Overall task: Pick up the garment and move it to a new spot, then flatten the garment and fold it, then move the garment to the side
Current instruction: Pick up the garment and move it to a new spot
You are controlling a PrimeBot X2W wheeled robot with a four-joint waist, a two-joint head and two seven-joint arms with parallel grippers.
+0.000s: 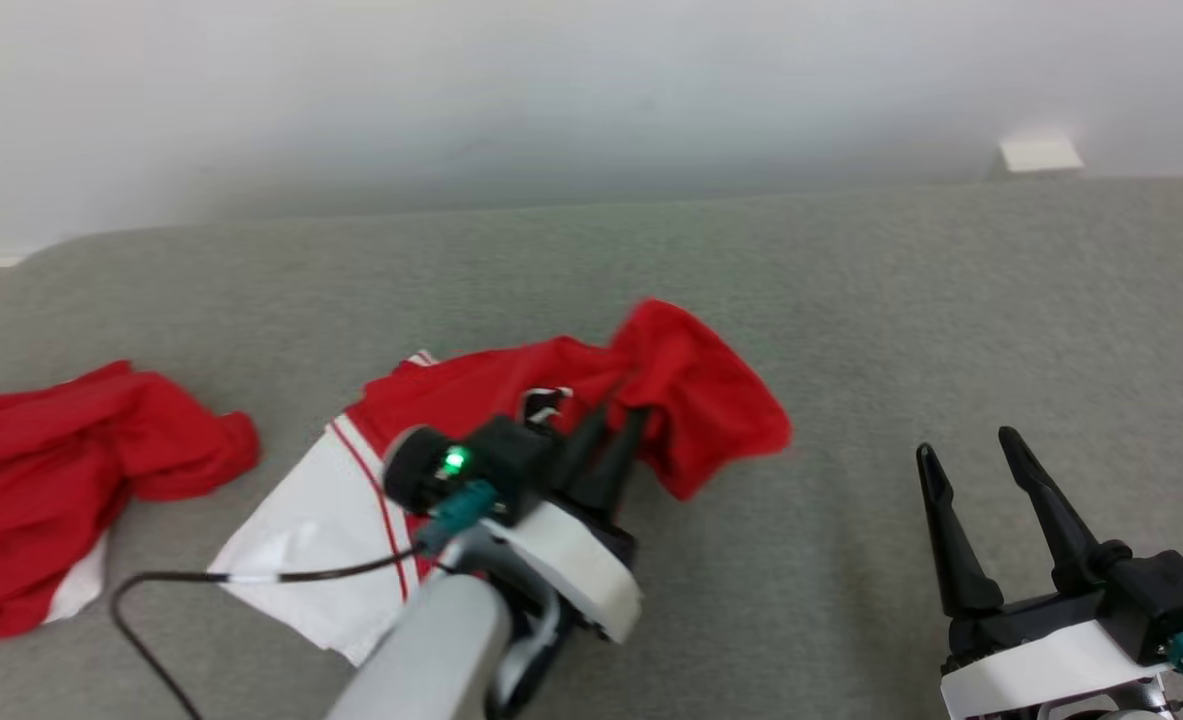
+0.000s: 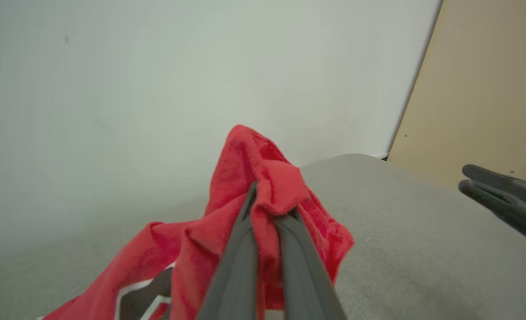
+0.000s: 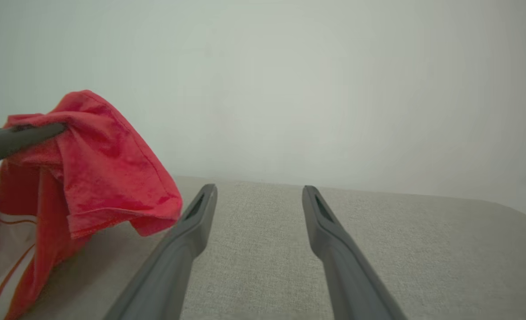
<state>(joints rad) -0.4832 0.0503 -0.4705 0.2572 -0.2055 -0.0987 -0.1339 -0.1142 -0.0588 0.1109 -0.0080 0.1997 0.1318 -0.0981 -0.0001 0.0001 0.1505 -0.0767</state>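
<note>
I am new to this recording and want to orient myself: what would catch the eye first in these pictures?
First comes the red and white garment in the middle of the grey padded surface, with one red fold lifted by the left claw, which is shut on it. Next, a second red garment lies crumpled at the far left. The right claw stands open at the lower right, holding nothing.

The red-and-white garment (image 1: 711,390) lay crumpled on the grey cushion (image 1: 951,300), its red end raised, pinched in my left tool (image 1: 619,415).
</note>
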